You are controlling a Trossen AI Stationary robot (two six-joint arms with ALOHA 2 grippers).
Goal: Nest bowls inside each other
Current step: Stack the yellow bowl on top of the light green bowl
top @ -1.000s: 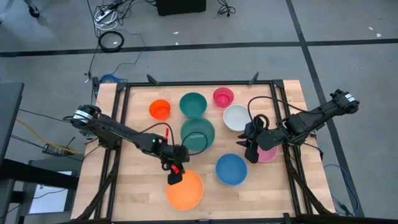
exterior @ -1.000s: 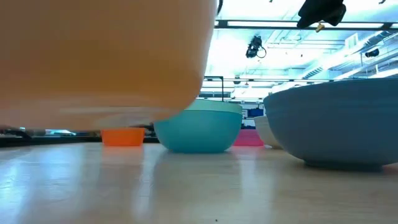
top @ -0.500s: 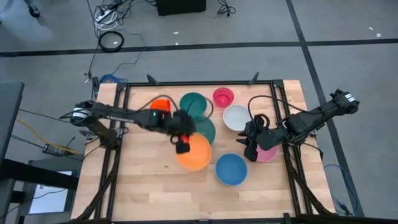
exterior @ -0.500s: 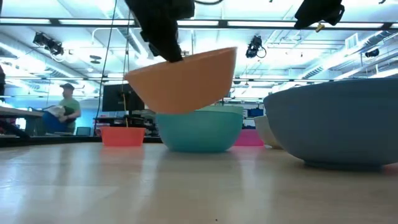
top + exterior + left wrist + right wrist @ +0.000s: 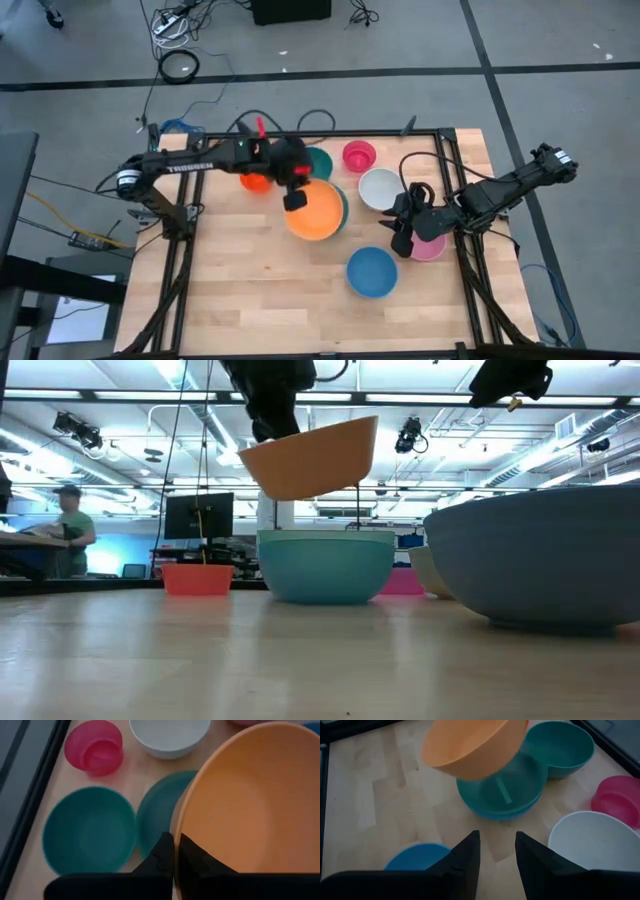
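Note:
My left gripper point(image 5: 294, 197) is shut on the rim of the big orange bowl point(image 5: 316, 211), holding it in the air over a sage green bowl point(image 5: 502, 787) that sits inside a light blue one point(image 5: 325, 567). A teal bowl point(image 5: 316, 160), a small orange-red bowl point(image 5: 197, 578), a small magenta bowl point(image 5: 358, 155), a white bowl point(image 5: 380, 188) and a blue bowl point(image 5: 372, 272) rest on the table. My right gripper point(image 5: 400, 240) hovers open and holds nothing, beside a pink bowl point(image 5: 432, 247). My left gripper pinches the orange bowl's rim point(image 5: 176, 827) on the side toward the table's left, one finger inside the bowl and one outside. The fingers slant down from the table's left. The bowl hangs tilted, lifted clear above the green and light blue bowls point(image 5: 310, 455).
Bare wood lies along the near edge and the near left of the table point(image 5: 240, 290). A black frame point(image 5: 320, 133) rims the table. Beyond the table, in the low view, a person point(image 5: 68, 525) stands in the room.
My left gripper has risen and swung from the near edge toward the far edge, turning as it went and staying shut on the orange bowl. The bowl has left the table near the front and now hangs tilted over the green and light blue bowls.

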